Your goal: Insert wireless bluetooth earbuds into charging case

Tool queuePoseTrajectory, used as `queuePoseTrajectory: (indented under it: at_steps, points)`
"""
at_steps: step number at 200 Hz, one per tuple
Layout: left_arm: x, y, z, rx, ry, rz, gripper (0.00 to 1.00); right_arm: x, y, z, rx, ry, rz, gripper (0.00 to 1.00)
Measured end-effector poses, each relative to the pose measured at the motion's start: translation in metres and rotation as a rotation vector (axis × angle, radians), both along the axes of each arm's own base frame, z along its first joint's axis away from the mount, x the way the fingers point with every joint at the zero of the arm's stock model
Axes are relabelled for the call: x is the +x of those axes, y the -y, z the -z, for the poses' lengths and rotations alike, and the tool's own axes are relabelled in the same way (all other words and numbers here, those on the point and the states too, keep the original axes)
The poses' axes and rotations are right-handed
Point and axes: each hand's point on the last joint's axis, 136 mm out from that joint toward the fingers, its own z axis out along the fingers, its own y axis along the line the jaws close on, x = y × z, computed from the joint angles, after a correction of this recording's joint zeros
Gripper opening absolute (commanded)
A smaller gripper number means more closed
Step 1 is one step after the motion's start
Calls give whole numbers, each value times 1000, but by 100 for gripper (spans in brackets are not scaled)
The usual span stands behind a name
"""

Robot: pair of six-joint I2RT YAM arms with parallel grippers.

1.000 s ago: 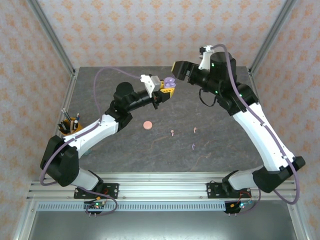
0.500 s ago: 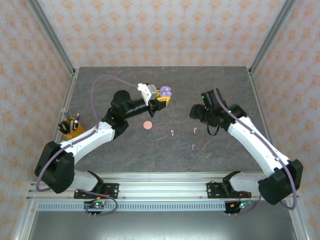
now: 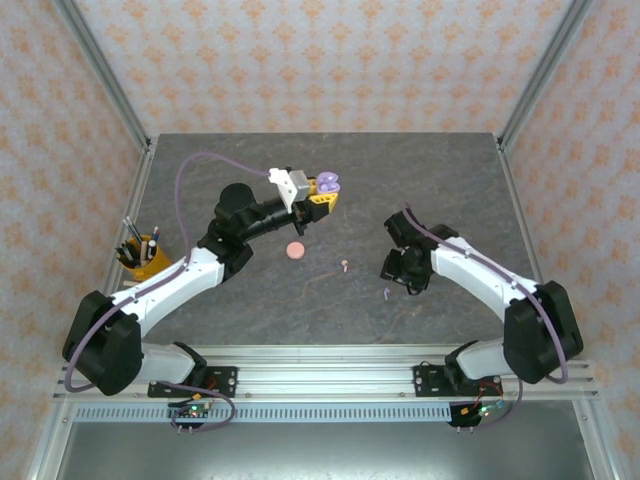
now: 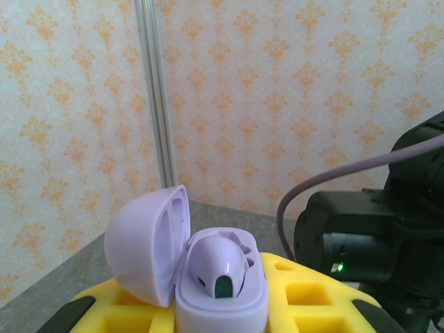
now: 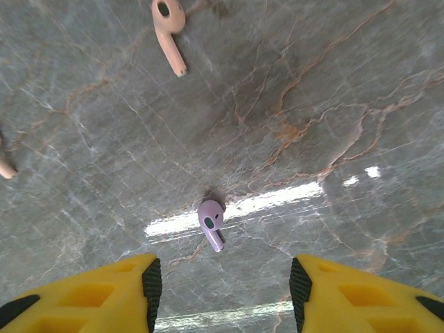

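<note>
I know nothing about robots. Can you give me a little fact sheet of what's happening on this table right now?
Left gripper: shut on the lilac case, whose lid is open
In the case: seated earbud, lilac
Right gripper: open, low over the loose lilac earbud
Also on the table: two pink earbuds, closed pink case, pen cup

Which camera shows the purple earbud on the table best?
The right wrist view: the earbud lies close and sharp, ahead of the open right gripper. In the top view it is a tiny lilac speck by that gripper. The left wrist view looks at the case.
</note>
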Motion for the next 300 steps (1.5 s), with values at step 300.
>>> queuePoseTrajectory:
  at_steps: [300]
  points:
    - [-8,-5,-8,-14,23,-3,0,-2,-11,54,-60,-86,106,26]
